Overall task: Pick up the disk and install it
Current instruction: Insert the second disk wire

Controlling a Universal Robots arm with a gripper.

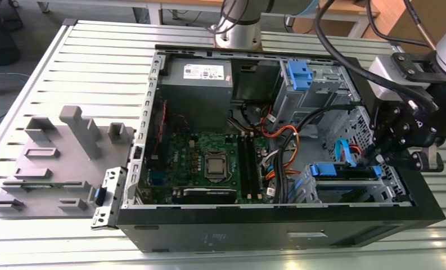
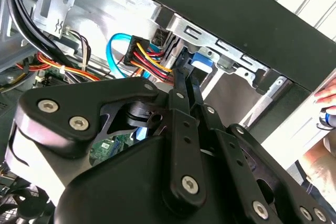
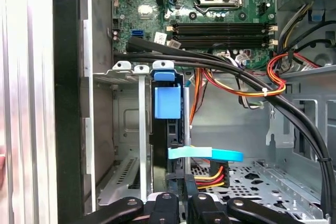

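**Disk seated on edge in the drive bay**

My black linkage gripper (image 3: 176, 199) has its jaws pinched on the end of the flat black hard drive with blue plastic rails (image 3: 167, 129), which stands edgewise in the grey metal drive cage (image 3: 126, 129) of the open black computer case (image 1: 283, 230), presumably to guide it along the slot

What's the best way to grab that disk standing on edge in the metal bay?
Pinch the disk by its exposed edge, coming in through the open side of the case, where the hand is. It stands on edge between the bay walls, so only its thin edge is reachable.
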